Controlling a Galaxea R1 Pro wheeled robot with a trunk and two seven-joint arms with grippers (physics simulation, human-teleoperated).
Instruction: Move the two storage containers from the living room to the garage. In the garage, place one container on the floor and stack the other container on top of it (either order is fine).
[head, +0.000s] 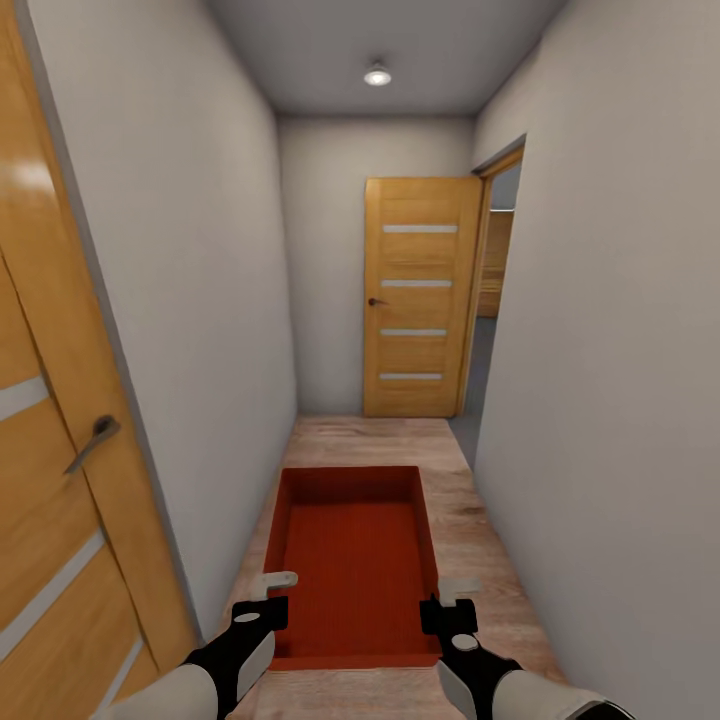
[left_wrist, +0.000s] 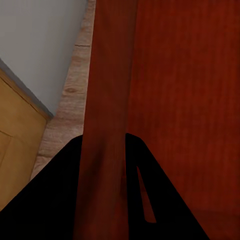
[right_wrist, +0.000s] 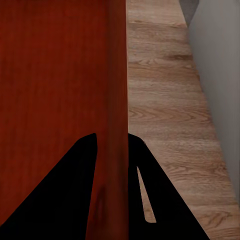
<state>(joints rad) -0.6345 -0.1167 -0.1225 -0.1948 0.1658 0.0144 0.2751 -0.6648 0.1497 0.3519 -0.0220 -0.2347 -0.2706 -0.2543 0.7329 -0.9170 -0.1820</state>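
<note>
Between both grippers, out front of the robot in a narrow hallway: one orange-red storage container (head: 355, 565), open side up, carried above the wood plank floor (head: 480, 520). Left gripper (head: 268, 597) pinched onto the container's left long wall near the close corner, one finger (left_wrist: 60, 200) outside and one inside, as the left wrist view shows with the thin red wall running straight down between the dark fingers. Right gripper (head: 447, 605) clamped the same way on the right long wall; right wrist view shows that wall squeezed between its fingers (right_wrist: 60, 195), planks beyond it.

Likely light and fairly stiff, judging by the empty interior and the thin walls; probably smooth too, so liable to slide out of a pinch if tilted. Thin rims may flex under a hard squeeze. Best held as now: matching grips on opposite long walls, level with each other, kept parallel so neither wall twists.

Ahead of the container: an open wooden door (head: 420, 297) at the hall's end, with a doorway (head: 495, 290) just beside it on the right wall. Beside the container on the left, another wooden door (head: 60, 480) with a lever handle (head: 95, 440). Tight clearance to either wall, so worth keeping the container centred.
</note>
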